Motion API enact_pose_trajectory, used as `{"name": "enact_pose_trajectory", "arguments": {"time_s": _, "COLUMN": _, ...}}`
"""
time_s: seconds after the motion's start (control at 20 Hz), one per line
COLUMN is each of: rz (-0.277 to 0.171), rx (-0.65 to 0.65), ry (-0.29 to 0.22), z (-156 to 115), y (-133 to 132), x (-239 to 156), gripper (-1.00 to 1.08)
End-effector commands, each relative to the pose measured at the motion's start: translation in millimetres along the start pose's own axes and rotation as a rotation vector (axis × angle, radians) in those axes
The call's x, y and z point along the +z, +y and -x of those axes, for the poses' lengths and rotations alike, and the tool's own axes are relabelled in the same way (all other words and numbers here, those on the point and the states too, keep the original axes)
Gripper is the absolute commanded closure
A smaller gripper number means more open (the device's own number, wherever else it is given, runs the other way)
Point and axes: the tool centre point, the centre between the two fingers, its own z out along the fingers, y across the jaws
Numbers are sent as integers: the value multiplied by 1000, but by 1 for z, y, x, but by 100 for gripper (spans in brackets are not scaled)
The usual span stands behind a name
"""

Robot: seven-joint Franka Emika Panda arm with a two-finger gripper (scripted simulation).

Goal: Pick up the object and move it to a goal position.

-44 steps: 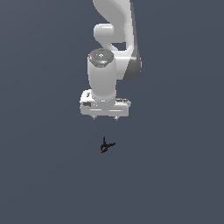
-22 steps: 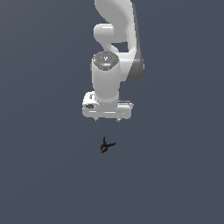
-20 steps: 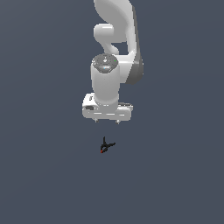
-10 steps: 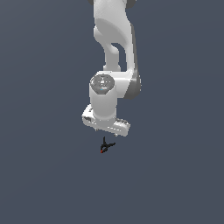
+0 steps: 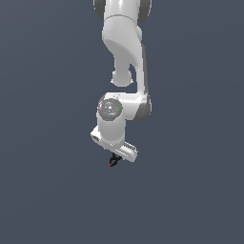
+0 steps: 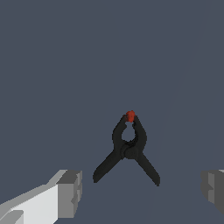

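The object is a tiny black clamp (image 6: 128, 148) with two splayed prongs and a small red tip, lying on the flat grey floor. In the exterior view it (image 5: 113, 161) peeks out just under the white hand. My gripper (image 6: 140, 192) is open and low over it. One finger (image 6: 70, 192) and the other finger (image 6: 213, 189) stand wide apart on either side of the prongs, not touching the clamp. In the exterior view the fingers are hidden behind the hand (image 5: 116, 145).
The white arm (image 5: 125, 57) reaches down from above in the exterior view. The floor (image 5: 190, 190) is a plain dark grey surface with nothing else on it.
The arm has come down and turned. The hand was well above the clamp a second ago and is now right over it, with the clamp between the fingers. The clamp has not moved.
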Motion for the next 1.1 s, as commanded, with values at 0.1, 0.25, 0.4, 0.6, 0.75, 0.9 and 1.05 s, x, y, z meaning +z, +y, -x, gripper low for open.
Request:
{"name": "enact_pose_trajectory", "arguments": {"time_s": 0.1, "rz": -1, "rx": 46, "ry": 2, "z": -5, "y": -1, "x": 10, "gripper": -92}}
{"name": "enact_pose_trajectory", "arguments": {"time_s": 0.25, "rz": -1, "rx": 58, "ry": 2, "z": -6, "y": -1, "x": 13, "gripper": -92}}
{"name": "enact_pose_trajectory", "arguments": {"time_s": 0.4, "rz": -1, "rx": 54, "ry": 1, "z": -5, "y": -1, "x": 13, "gripper": -92}}
{"name": "enact_pose_trajectory", "arguments": {"time_s": 0.6, "rz": -1, "rx": 54, "ry": 1, "z": -5, "y": -1, "x": 21, "gripper": -92}}
{"name": "enact_pose_trajectory", "arguments": {"time_s": 0.75, "rz": -1, "rx": 56, "ry": 1, "z": -5, "y": -1, "x": 36, "gripper": -92}}
{"name": "enact_pose_trajectory", "arguments": {"time_s": 0.9, "rz": -1, "rx": 58, "ry": 2, "z": -5, "y": -1, "x": 52, "gripper": -92}}
{"name": "enact_pose_trajectory", "arguments": {"time_s": 1.05, "rz": -1, "rx": 59, "ry": 2, "z": -5, "y": -1, "x": 61, "gripper": -92}}
